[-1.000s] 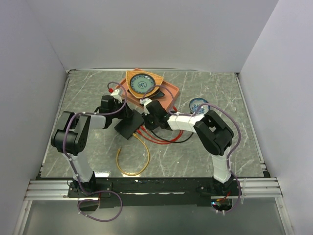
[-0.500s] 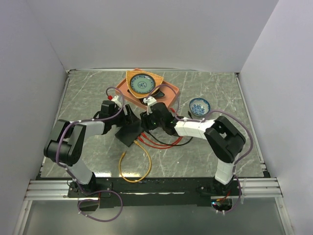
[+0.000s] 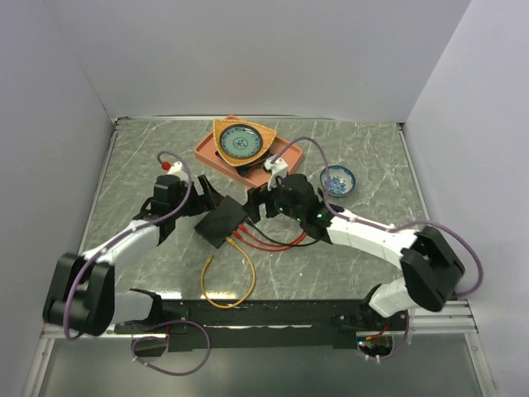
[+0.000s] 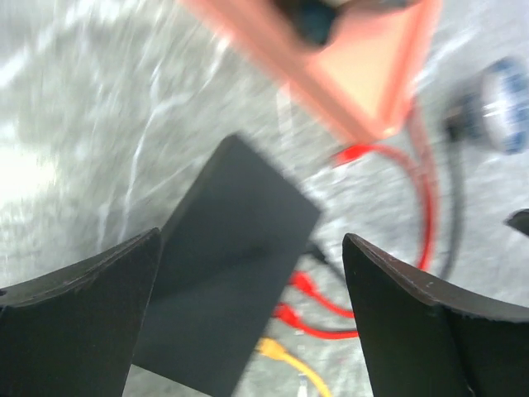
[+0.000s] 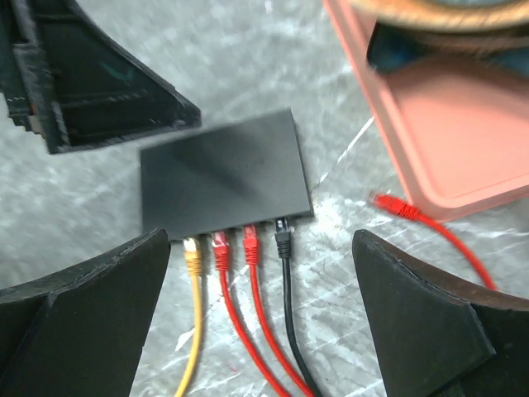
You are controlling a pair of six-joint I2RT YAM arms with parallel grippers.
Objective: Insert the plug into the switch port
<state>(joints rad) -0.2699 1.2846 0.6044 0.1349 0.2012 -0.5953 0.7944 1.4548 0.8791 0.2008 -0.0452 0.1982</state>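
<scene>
Top view: a flat, matte-black switch (image 3: 223, 222) lies on the marbled table (image 3: 372, 223) between the left gripper (image 3: 205, 195) and the right gripper (image 3: 254, 204). Both are spread wide and hold nothing. The orange tray (image 3: 207, 154) carries a patterned dish (image 3: 238, 141).

Left wrist: blurred. The switch lies between the fingers, seemingly untouched.

Right wrist: the switch port row (image 5: 240, 225) faces the gripper. Seated in it are a yellow plug (image 5: 193, 252), two red plugs (image 5: 220, 246) and a black plug (image 5: 283, 240).

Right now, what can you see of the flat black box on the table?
The flat matte-black rectangular box looks like smooth plastic, plain on top. It lies flat on the grey marbled table, slanted in the top view. Pushed into one long edge are a yellow cable, two red cables and a black cable. Nothing else touches it.
</scene>
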